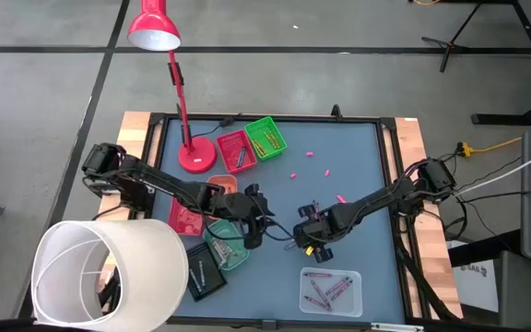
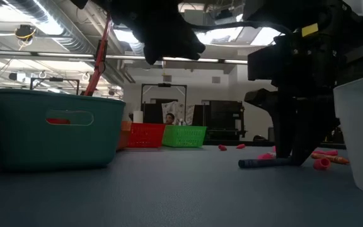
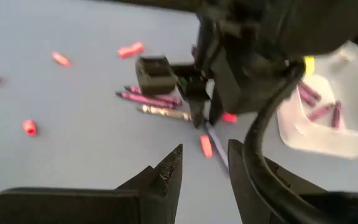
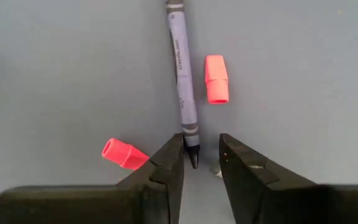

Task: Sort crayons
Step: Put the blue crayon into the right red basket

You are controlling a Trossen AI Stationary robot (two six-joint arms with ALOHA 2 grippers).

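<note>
A blue-violet crayon (image 4: 182, 68) lies flat on the blue-grey table (image 1: 358, 157). Its pointed tip sits between the open fingers of my right gripper (image 4: 201, 146), which points steeply down at the table's middle (image 1: 308, 242); a gap shows on each side of the tip. Short pink pieces (image 4: 216, 79) (image 4: 124, 154) lie beside the crayon. My left gripper (image 3: 204, 162) hovers open just to the left (image 1: 258, 226), holding nothing. Purple crayons (image 3: 145, 98) and a tan-brown one (image 3: 163, 112) lie behind the right gripper. More purple crayons lie in a clear tray (image 1: 332, 288).
Red (image 1: 236, 152) and green (image 1: 265, 138) baskets stand at the far left, beside a red lamp's base (image 1: 196, 157). A teal basket (image 1: 224, 247), a red tray (image 1: 187, 217) and a black tray (image 1: 206, 274) sit under the left arm. A white cylinder (image 1: 109, 272) covers the near left corner. Pink pieces (image 1: 310, 152) dot the far middle.
</note>
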